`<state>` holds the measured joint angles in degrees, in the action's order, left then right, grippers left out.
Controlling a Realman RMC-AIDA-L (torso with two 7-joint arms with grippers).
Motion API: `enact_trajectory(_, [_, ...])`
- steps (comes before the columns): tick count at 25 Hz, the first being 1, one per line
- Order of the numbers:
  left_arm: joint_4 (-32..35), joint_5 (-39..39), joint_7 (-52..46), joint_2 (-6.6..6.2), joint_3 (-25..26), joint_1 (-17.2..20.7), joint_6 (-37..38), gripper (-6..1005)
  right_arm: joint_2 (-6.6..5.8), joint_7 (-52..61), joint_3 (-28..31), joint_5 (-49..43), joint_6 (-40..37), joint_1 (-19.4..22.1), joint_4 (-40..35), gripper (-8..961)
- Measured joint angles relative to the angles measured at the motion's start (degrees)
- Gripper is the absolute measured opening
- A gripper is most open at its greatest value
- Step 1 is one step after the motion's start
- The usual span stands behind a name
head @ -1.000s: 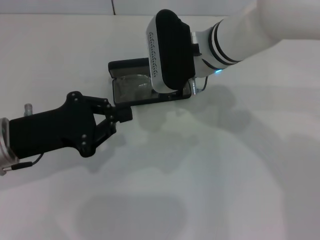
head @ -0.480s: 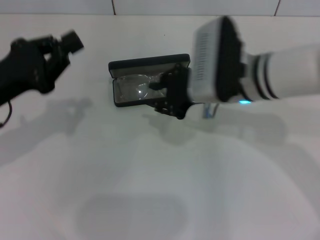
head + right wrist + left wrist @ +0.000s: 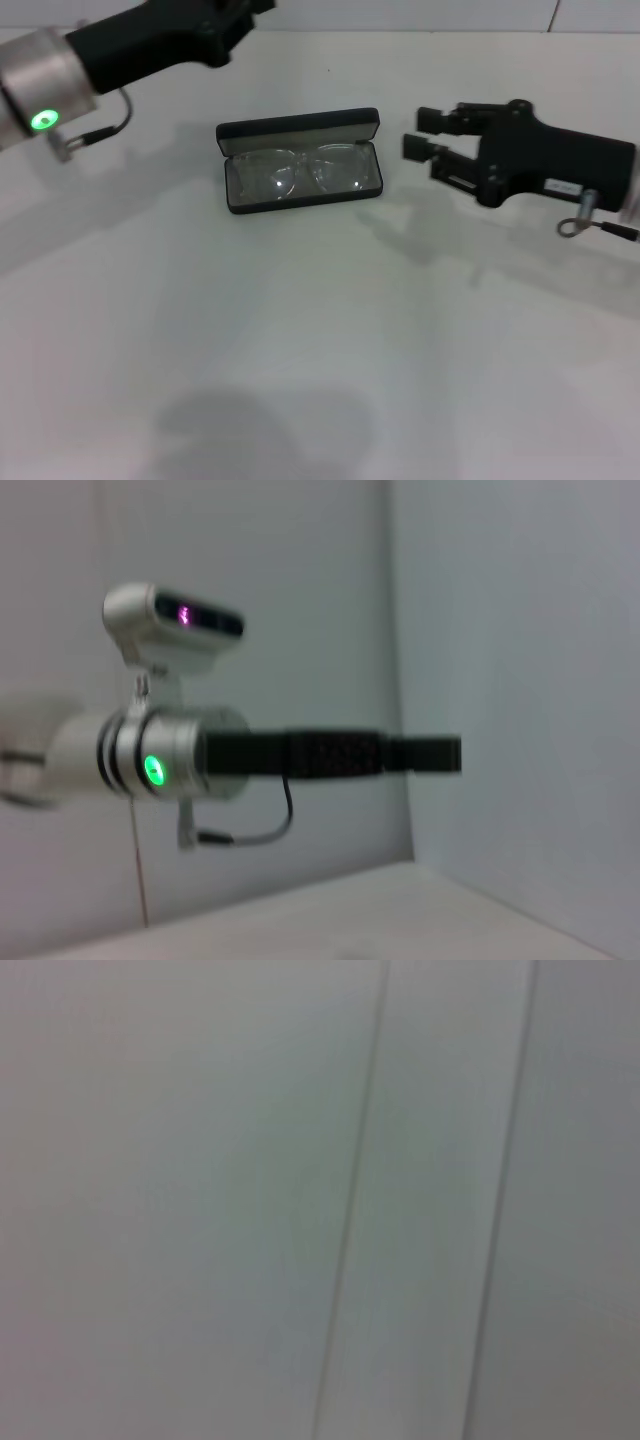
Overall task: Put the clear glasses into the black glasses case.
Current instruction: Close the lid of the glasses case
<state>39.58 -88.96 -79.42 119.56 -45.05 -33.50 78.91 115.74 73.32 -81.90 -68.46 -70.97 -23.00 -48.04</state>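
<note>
The black glasses case [image 3: 299,128] lies open near the middle of the table, its lid standing up at the far side. The clear glasses [image 3: 300,172] rest inside it on the grey lining, lenses side by side. To the right of the case my right gripper [image 3: 428,133] hovers open, a short gap away, pointing toward it with nothing between its fingers. At the far left my left gripper [image 3: 235,15] is raised high and partly cut off by the picture's edge. The right wrist view shows the left gripper [image 3: 420,754] from the side, in front of a wall.
The white table [image 3: 320,360] carries only arm shadows around the case. A tiled wall runs along the far edge. The left wrist view shows only a plain pale surface with seams.
My right arm pulled back from over the case to the right, uncovering the glasses inside. My left arm rose from the case's near-left corner to the far left.
</note>
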Motion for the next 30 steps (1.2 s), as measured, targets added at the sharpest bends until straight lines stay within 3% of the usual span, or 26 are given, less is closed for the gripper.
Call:
enact_trajectory(6, [-9.79, -0.81, 0.17, 0.18, -0.17, -7.23, -17.80, 134, 0.04, -2.98, 5.04, 3.75, -5.70, 1.53, 7.47, 324])
enact_trajectory(10, [-13.71, -0.88, 2.11, 0.32, -1.95, -8.34, -22.81, 135, 0.09, -3.26, 5.78, 3.96, -5.94, 1.54, 8.83, 324])
enact_trajectory(15, [-16.08, -0.38, 3.15, 0.55, -4.96, -8.91, -26.55, 137, 0.10, -3.81, 5.95, 4.16, -5.49, 1.02, 9.41, 324])
enact_trajectory(23, [-19.62, 0.04, 4.59, 0.59, -5.37, -9.38, -29.96, 140, 0.10, -5.28, 5.87, 4.23, -4.77, -3.26, 13.44, 325])
enact_trajectory(30, [-20.83, 0.06, 4.31, 0.58, -7.40, -8.77, -31.37, 142, 0.15, -5.41, 5.73, 4.19, -3.92, -4.39, 13.89, 325])
